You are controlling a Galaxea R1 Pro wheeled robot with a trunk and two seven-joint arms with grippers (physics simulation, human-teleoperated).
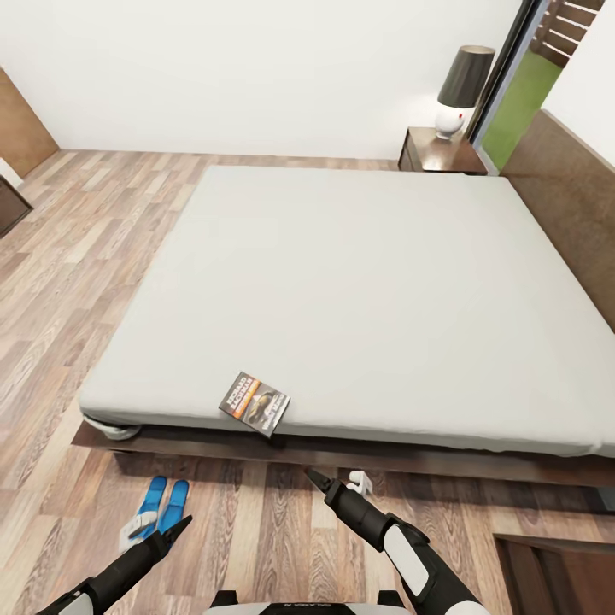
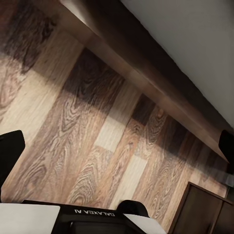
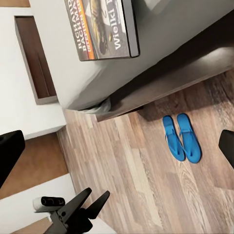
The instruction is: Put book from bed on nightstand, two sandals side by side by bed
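Observation:
The book [image 1: 254, 403], black and orange with white lettering, lies flat on the pale bed [image 1: 359, 290] close to its near edge; the right wrist view has it near the mattress edge [image 3: 102, 27]. Two blue sandals [image 1: 160, 506] lie side by side on the floor beside the bed's near left corner, also seen from the right wrist [image 3: 182, 138]. My left gripper [image 1: 178, 525] hangs open well above the floor, nearer me than they are. My right gripper [image 1: 318, 477] is open and empty above the floor, short of the bed frame and right of the book. A nightstand [image 1: 440, 152] stands at the far right by the headboard.
A lamp [image 1: 461, 90] with a dark shade stands on the nightstand. A dark wooden furniture top [image 1: 551, 572] is at my near right, seen also by the left wrist [image 2: 204, 212]. A small white camera sits on my right gripper. Wood-plank floor [image 1: 68, 282] stretches left.

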